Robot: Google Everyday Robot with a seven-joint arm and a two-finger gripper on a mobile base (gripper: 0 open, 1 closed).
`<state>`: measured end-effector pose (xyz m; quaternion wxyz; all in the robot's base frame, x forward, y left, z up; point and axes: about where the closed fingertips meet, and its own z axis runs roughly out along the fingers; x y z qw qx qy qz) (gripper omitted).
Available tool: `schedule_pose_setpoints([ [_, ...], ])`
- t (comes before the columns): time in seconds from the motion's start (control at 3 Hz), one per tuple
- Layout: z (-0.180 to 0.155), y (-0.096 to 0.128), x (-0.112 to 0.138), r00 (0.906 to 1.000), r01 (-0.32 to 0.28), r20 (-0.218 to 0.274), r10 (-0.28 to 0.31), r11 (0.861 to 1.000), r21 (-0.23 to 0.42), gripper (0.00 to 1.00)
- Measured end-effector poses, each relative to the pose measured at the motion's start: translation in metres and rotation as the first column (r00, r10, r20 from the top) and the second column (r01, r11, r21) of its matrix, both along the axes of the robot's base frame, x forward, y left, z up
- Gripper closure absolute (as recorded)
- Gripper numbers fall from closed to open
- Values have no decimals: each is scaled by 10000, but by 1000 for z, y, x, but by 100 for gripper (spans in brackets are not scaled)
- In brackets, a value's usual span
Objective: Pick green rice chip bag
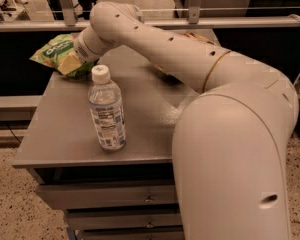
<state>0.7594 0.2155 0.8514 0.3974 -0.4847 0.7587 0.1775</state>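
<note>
The green rice chip bag (55, 51) is light green with white lettering and lies at the far left corner of the grey table (65, 134), partly over the edge. My gripper (74, 63) is at the end of the white arm (155, 39), right at the bag's near right side and touching or over it. The wrist hides most of the gripper and the bag's right part.
A clear water bottle (106, 111) with a white cap stands upright at the table's front middle. A brown chip bag (162, 71) lies mostly hidden behind the arm. The arm's large body (230, 159) fills the right. A railing (65, 25) runs behind; drawers (115, 196) sit below.
</note>
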Motion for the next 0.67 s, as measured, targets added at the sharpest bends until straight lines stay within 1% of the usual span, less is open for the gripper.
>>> schedule_pose_setpoints([
  [0.33, 15, -18, -5, 9997, 54, 226, -58, 9998, 171, 84],
  [0.67, 53, -44, -10, 9967, 26, 811, -97, 9961, 878, 100],
])
